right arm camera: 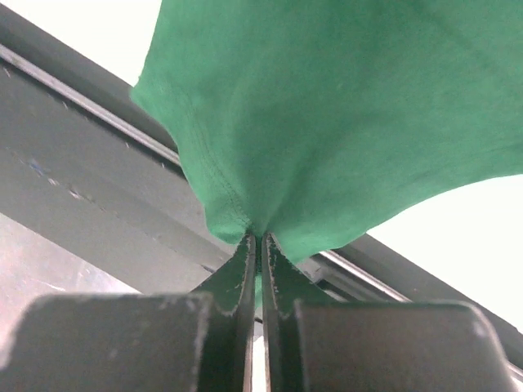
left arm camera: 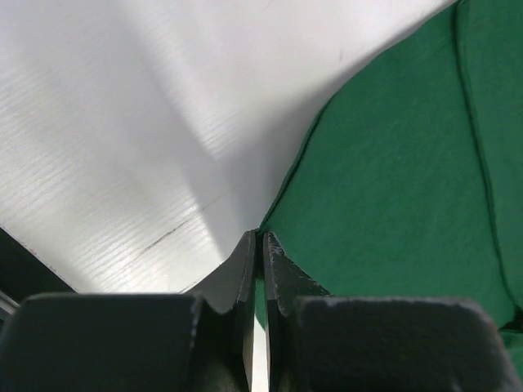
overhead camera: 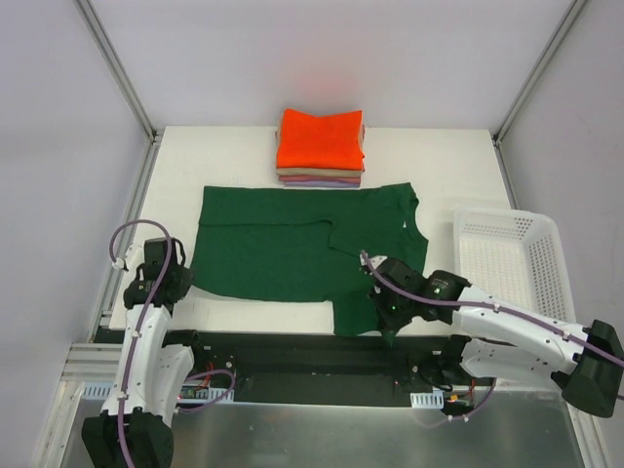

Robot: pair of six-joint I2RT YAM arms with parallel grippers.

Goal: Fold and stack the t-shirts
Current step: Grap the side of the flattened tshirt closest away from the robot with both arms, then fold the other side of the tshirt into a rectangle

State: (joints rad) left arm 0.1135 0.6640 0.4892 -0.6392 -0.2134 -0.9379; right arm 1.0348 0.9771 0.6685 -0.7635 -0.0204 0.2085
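Note:
A dark green t-shirt [overhead camera: 283,244] lies spread on the white table, partly folded, with one flap reaching the front edge. My left gripper [overhead camera: 183,280] is shut on the shirt's near-left corner; in the left wrist view its tips [left arm camera: 261,238] pinch the green hem [left arm camera: 392,163]. My right gripper [overhead camera: 382,320] is shut on the near-right flap at the table's front edge; in the right wrist view [right arm camera: 257,239] green cloth [right arm camera: 327,122] bunches up from the pinch. A folded orange t-shirt [overhead camera: 320,138] tops a stack at the back, with tan [overhead camera: 292,172] and lilac [overhead camera: 322,181] ones beneath.
A white mesh basket [overhead camera: 512,261] stands at the table's right side. The table's front edge and the black rail [right arm camera: 82,155] run just under the right gripper. Grey walls and metal posts enclose the table on both sides and behind.

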